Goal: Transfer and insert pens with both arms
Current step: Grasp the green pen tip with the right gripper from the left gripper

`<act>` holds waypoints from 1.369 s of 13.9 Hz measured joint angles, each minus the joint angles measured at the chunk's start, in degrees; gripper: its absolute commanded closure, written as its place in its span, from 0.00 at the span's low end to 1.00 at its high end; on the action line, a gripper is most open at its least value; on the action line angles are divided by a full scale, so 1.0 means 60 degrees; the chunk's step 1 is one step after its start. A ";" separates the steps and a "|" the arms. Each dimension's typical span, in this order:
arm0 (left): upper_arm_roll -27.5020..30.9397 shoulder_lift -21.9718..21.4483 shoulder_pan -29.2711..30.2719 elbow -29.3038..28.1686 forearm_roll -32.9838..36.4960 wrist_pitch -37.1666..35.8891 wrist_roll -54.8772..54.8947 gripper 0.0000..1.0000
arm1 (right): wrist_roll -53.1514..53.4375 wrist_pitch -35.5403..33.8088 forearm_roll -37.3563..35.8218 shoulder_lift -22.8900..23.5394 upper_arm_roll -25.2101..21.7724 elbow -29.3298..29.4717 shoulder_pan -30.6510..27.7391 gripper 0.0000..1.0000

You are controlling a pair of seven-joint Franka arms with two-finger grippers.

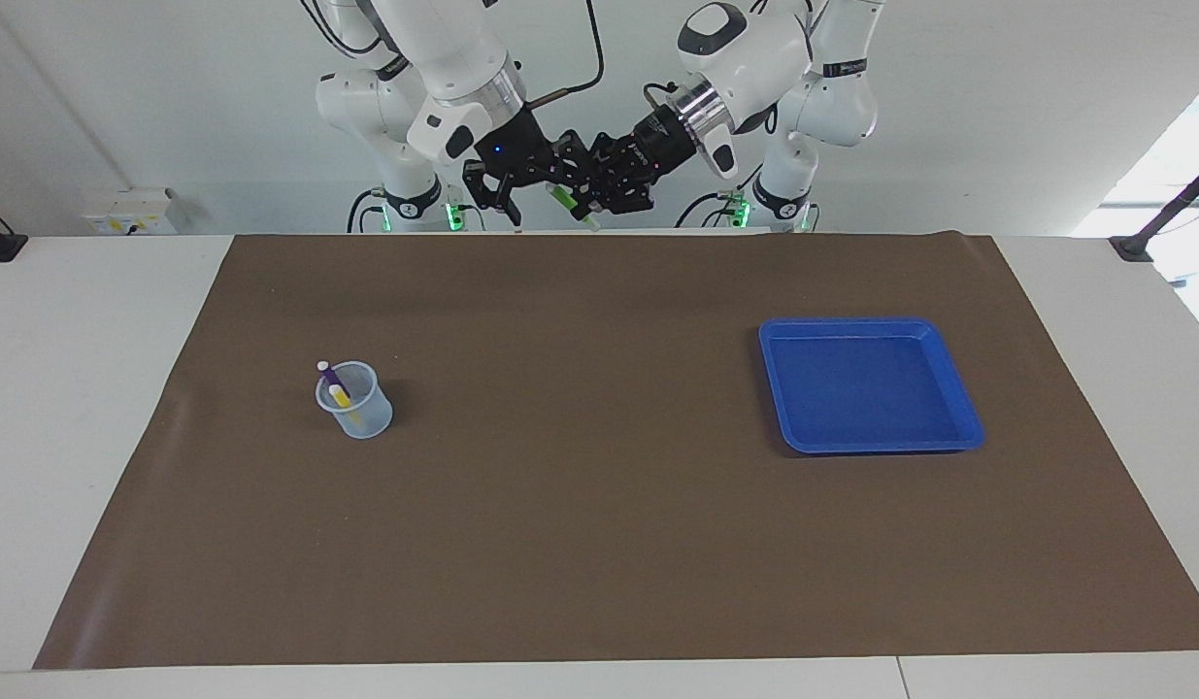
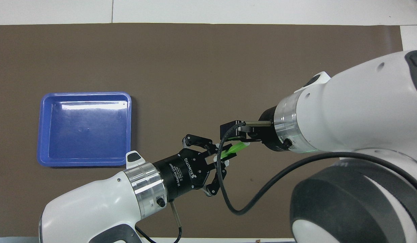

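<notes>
The green pen (image 2: pixel 232 149) is up in the air over the brown mat (image 1: pixel 599 544), above the middle of the desk (image 1: pixel 94 388), midway between the two arm bases. In the overhead view its long axis runs from about eight o'clock to two o'clock; the lower end sits in the left tool (image 2: pixel 219 158), and the upper end points into the right tool (image 2: pixel 243 137). In the facing view the pen (image 1: pixel 561 197) slants with one end toward ten o'clock and its pale end toward four o'clock.

The left tool (image 1: pixel 587 199) is clamped on the green pen, fingertips pinched on the barrel with the outer links splayed out. The right tool (image 1: pixel 521 184) stands at full width, its fingers on either side of the pen's free end; whether they touch the pen I cannot tell.

The purple pen (image 1: pixel 329 374) and the yellow pen (image 1: pixel 340 395) stand tilted in the clear plastic cup (image 1: pixel 356 413), pale caps up, leaning toward ten or eleven o'clock in the facing view. The cup stands on the mat toward the right arm's end of the desk; in the overhead view the right arm covers it. The blue tray (image 1: pixel 963 408) lies on the mat toward the left arm's end, well apart from the cup, at about nine o'clock from the held pen in the overhead view (image 2: pixel 41 128).
</notes>
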 measured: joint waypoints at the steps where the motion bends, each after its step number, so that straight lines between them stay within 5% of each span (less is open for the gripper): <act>1: 0.0001 -0.0005 -0.0008 -0.0005 -0.0017 0.0043 -0.0025 1.00 | 0.0000 -0.0044 -0.0011 -0.0018 0.0002 0.0039 0.0000 0.00; 5: 0.0003 -0.0005 -0.0018 -0.0033 -0.0125 0.0153 -0.0092 1.00 | 0.0040 -0.0147 -0.0018 -0.0076 0.0136 0.0131 0.0001 0.04; 6: 0.0003 -0.0005 -0.0021 -0.0041 -0.0137 0.0198 -0.0117 1.00 | 0.0088 -0.0146 -0.0019 -0.0079 0.0206 0.0150 0.0002 0.14; 8: 0.0003 -0.0006 -0.0052 -0.0065 -0.0150 0.0351 -0.0168 1.00 | 0.0139 -0.0146 -0.0020 -0.0082 0.0333 0.0166 0.0002 0.55; 9: -0.0003 -0.0006 -0.0078 -0.0092 -0.0155 0.0400 -0.0182 1.00 | 0.0141 -0.0132 -0.0021 -0.0082 0.0363 0.0171 0.0002 0.68; 19: -0.0002 -0.0022 -0.0103 -0.0142 -0.0252 0.0532 -0.0302 1.00 | 0.0146 0.0899 -0.0121 -0.0054 0.0366 -0.0051 -0.0011 0.68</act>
